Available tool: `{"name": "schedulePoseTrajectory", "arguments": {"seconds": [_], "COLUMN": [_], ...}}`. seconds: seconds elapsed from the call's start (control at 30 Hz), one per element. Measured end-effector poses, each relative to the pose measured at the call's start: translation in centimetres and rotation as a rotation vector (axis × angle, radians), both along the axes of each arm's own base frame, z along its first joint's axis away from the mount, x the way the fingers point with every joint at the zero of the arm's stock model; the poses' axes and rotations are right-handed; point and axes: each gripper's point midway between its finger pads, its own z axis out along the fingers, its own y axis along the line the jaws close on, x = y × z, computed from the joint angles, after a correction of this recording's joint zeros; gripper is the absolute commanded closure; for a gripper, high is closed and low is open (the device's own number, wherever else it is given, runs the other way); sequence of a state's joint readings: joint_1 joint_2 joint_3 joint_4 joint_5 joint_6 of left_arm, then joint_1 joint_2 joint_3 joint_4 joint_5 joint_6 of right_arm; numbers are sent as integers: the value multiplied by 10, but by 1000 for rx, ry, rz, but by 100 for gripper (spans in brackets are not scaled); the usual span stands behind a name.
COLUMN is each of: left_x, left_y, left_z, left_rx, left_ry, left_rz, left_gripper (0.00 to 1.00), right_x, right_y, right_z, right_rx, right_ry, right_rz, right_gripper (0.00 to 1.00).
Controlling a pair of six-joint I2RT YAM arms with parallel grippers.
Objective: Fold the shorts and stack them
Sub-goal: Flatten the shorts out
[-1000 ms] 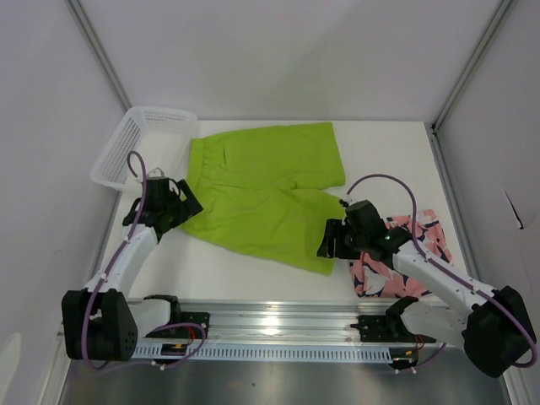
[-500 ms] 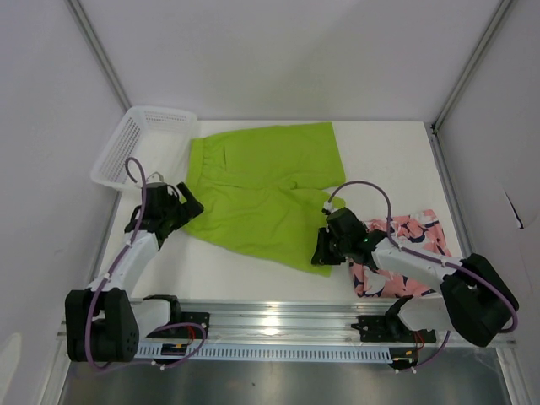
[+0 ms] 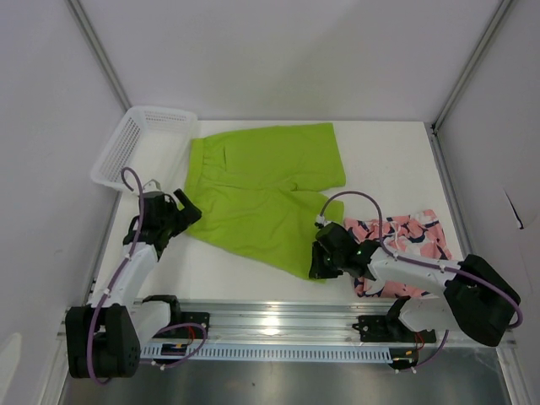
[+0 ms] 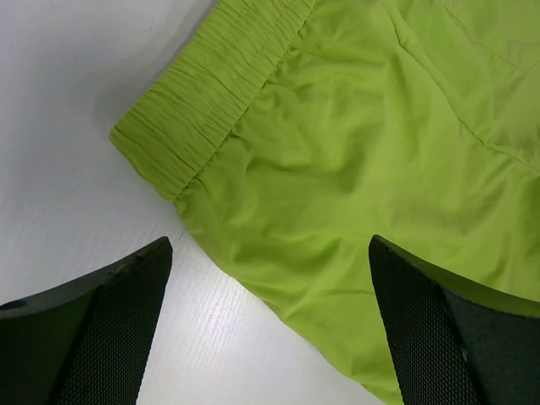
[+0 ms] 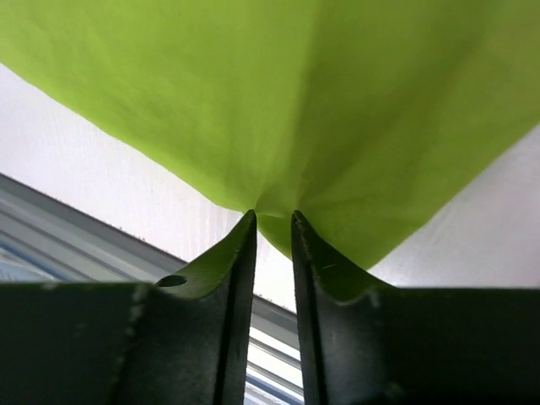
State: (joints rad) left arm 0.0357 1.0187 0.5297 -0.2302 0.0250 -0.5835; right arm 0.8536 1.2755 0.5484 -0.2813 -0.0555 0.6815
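A white plastic mesh basket (image 3: 116, 158) sits at the far-left corner of the white table (image 3: 388, 160) (close against the left wall panel (image 3: 42, 169)). An aluminium rail (image 3: 278, 318) runs along the table's near edge. A grey frame profile (image 3: 469, 63) borders the right wall panel (image 3: 506, 126).

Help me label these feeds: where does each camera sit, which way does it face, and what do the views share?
Top external: above and behind the robot, facing down at the table; shows the left arm, right arm, green shorts, pink shorts, basket.
Left wrist: on the left arm, facing down at the green shorts' waistband corner; open left gripper frames it.
Right wrist: low on the right arm, facing a leg's hem corner; right gripper pinches it.
Shared: all three show the green shorts.
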Motion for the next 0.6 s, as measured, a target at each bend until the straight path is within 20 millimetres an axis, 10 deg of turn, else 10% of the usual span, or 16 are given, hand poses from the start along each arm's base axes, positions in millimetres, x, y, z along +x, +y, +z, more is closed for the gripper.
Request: {"name": "schedulePoseTrajectory", "arguments": {"seconds": [0.27,0.6], "left_x": [-6,-12], "left_y": [2,18], "left_z": [-9,-21], "left_rx": [2,-30], "left_ry": [12,33], "left_rz": [7,82], "left_gripper": [1,3], "right_x": [9,10], "right_y": [-12,-17], "right_z": [19,46], "right_rx": [-20,-81], "right_ry": [-76,-180], "right_rz": [-43,2], "right_gripper": [64,28]}}
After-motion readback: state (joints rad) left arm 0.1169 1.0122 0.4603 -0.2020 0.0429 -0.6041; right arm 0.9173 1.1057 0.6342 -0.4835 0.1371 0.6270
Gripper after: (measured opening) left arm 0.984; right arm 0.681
